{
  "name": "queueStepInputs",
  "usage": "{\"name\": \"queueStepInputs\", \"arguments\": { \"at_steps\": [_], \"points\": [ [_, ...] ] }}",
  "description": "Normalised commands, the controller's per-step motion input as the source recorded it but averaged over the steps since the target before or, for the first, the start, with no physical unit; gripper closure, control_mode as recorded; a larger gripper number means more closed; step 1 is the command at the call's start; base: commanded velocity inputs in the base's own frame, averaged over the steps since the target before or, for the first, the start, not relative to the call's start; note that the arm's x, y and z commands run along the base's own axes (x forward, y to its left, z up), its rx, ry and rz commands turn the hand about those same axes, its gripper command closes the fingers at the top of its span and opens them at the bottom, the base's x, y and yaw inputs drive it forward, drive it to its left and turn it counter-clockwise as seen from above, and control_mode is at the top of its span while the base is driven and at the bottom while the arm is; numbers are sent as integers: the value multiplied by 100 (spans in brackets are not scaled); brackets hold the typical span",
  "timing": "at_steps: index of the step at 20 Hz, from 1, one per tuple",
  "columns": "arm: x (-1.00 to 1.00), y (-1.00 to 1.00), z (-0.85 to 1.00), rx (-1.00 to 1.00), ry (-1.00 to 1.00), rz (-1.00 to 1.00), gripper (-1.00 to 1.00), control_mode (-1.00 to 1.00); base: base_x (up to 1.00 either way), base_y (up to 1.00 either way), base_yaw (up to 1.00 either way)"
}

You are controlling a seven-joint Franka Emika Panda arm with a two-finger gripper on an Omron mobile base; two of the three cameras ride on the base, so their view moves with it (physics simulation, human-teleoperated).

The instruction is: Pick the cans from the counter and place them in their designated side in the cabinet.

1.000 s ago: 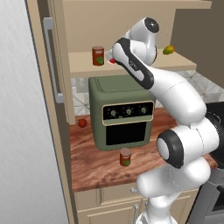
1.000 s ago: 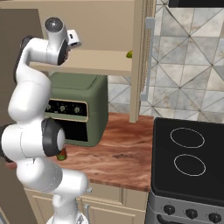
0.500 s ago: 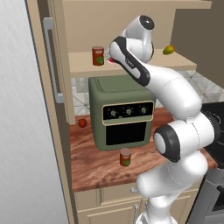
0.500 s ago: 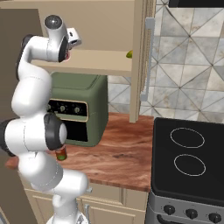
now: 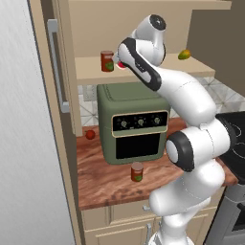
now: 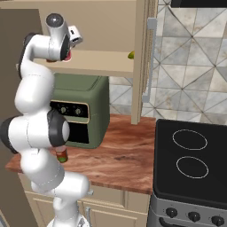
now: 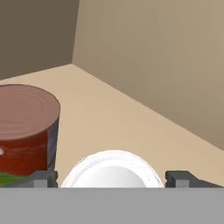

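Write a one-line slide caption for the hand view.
Inside the cabinet: the hand straddles a white-topped can on the shelf, beside a brown-red can.

On the cabinet shelf [image 5: 143, 72], one can [image 5: 107, 61] stands at the left with a second can [image 7: 111, 169] just beside it to its right, and a fruit [image 5: 184, 54] lies far right. Below, the oven [image 5: 133, 122] sits on the surface [image 5: 105, 179]. A third can [image 5: 137, 172] stands before the oven, and a small round fruit [image 5: 90, 134] lies at its left.

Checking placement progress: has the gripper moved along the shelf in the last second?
Yes. The gripper has shifted left along the cabinet shelf, closer to the brown-red can standing there.
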Motion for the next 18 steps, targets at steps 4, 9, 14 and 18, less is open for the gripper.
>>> {"name": "queueStepInputs", "arguments": {
  "at_steps": [4, 9, 14, 18],
  "points": [
    [6, 0, 0, 0, -9, 5, -100, -100, 0, 0, 0],
    [0, 0, 2, 0, -13, 7, -100, -100, 0, 0, 0],
    [-8, 0, 0, 0, -15, 7, -100, -100, 0, 0, 0],
    [-20, 0, 9, 0, -16, 7, -100, -100, 0, 0, 0]
  ]
}}
